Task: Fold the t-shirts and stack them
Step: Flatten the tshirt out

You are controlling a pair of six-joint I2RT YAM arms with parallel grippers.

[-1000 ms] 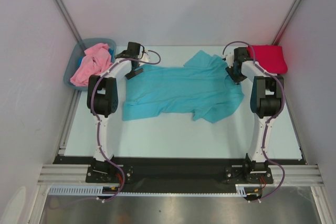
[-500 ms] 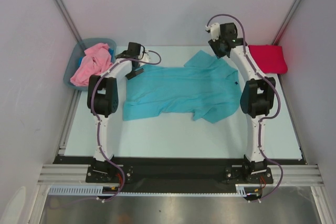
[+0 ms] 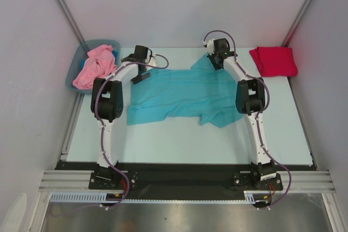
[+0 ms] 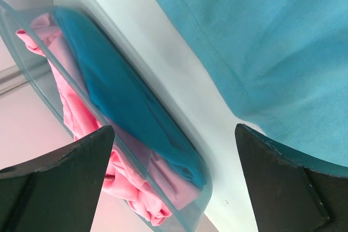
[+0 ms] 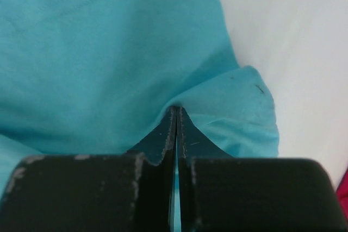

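Right gripper (image 5: 175,111): closed, pinching a pucker of the teal shirt (image 3: 179,93) at its far edge.
Left gripper (image 4: 171,134): wide apart, empty, over the shirt's edge near the bin (image 3: 72,74).
Teal shirt: spread on the table (image 3: 163,139).

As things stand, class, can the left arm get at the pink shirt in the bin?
Probably yes. The left gripper is open, near the bin, and the pink shirt lies on top, uncovered.

Bin (image 4: 204,199) partly beyond picture edge
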